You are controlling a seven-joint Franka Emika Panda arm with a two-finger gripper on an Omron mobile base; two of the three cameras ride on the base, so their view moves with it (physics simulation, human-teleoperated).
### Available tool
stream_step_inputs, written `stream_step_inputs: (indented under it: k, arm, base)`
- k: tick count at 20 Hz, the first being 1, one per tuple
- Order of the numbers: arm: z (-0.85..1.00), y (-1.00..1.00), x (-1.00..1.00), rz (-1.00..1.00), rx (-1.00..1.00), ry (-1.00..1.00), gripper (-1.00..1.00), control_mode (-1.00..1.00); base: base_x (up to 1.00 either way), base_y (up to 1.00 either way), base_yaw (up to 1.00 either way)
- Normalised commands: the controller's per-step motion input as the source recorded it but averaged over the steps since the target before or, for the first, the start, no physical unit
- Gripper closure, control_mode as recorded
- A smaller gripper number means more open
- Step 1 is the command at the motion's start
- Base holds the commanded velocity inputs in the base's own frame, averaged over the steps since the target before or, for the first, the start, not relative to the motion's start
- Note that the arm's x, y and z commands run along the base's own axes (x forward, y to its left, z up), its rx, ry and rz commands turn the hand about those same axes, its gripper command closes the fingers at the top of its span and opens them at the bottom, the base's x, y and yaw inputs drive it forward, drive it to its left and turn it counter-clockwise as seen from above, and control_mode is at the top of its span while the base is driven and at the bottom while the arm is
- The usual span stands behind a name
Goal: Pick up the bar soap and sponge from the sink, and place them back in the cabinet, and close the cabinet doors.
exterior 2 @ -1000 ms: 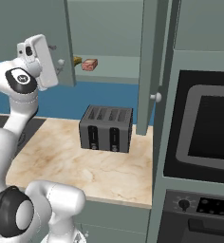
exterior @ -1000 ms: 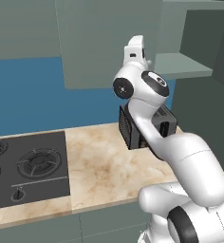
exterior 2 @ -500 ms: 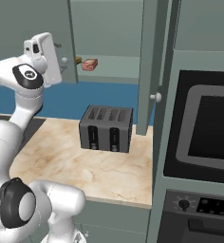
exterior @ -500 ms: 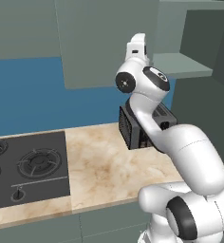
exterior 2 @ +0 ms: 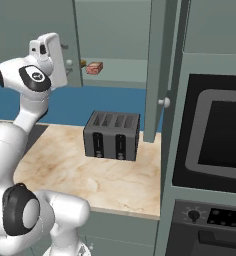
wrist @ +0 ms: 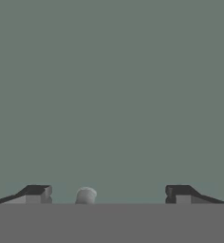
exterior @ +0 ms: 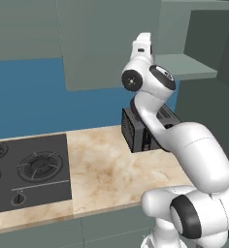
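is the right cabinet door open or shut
Open. The tall grey-green right door panel stands edge-on, swung out from the grey-green wall cabinet, so the pinkish-red bar soap on the inner shelf is visible.

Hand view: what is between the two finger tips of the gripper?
In the hand view, a small round pale knob of the cabinet door sits between the open gripper tips, nearer the left one.

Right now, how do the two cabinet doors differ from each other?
The left cabinet door stands behind the robot's hand, and the hand view looks flat at a grey-green panel with a pale knob between the open gripper fingertips. The right cabinet door swings out edge-on over the toaster, its knob clear of the arm. Both are tall, grey-green, with low round knobs.
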Motion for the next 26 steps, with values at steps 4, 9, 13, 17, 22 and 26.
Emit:
stream_step_inputs:
  k: [4, 9, 13, 17, 22, 26]
  arm:
    - [0.00, -0.05, 0.08, 0.02, 0.03, 0.00, -1.00, -1.00]
    - [0.00, -0.08, 0.14, 0.02, 0.03, 0.00, -1.00, -1.00]
    - [0.00, -0.06, 0.06, 0.03, 0.02, 0.00, -1.00, -1.00]
    - [0.00, 0.00, -0.14, 0.03, 0.00, 0.00, -1.00, -1.00]
    - [0.00, 0.00, -0.37, 0.02, 0.00, 0.00, -1.00, -1.00]
    - [0.00, 0.00, -0.31, 0.02, 0.00, 0.00, -1.00, -1.00]
  base:
    - [0.00, 0.00, 0.00]
    - [0.00, 0.00, 0.00]
    - [0.00, 0.00, 0.00]
    - [0.00, 0.00, 0.00]
    - [0.00, 0.00, 0.00]
    - [0.00, 0.00, 0.00]
